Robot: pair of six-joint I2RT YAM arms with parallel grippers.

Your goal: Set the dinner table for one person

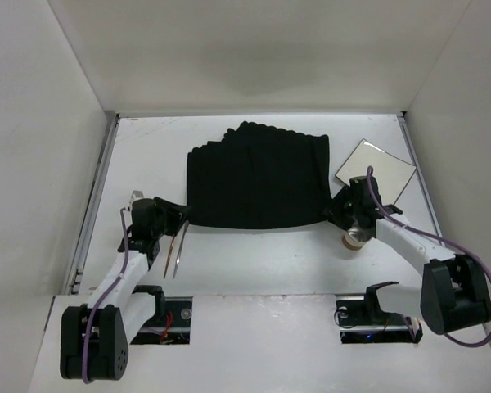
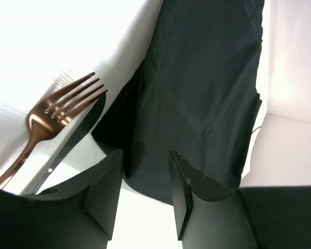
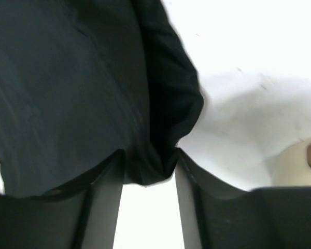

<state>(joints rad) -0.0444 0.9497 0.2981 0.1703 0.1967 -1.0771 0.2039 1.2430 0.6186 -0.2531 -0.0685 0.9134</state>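
The black cloth placemat (image 1: 254, 176) lies on the white dinner table (image 1: 270, 262), rumpled in folds along its far edge. My left gripper (image 1: 178, 218) is at its near left corner, and in the left wrist view (image 2: 145, 155) the cloth (image 2: 197, 93) lies beneath the parted fingertips, not held. My right gripper (image 1: 337, 214) is at the near right corner, and in the right wrist view (image 3: 147, 155) bunched cloth (image 3: 67, 88) lies beneath the parted tips. The near edge of the placemat runs straight between both grippers.
A copper fork (image 1: 171, 254) and a dark knife (image 1: 180, 246) lie just near of the left gripper; both show in the left wrist view, fork (image 2: 52, 111) and knife (image 2: 78, 137). A square plate (image 1: 375, 170) lies right of the placemat. A cup (image 1: 354, 238) stands beside the right gripper.
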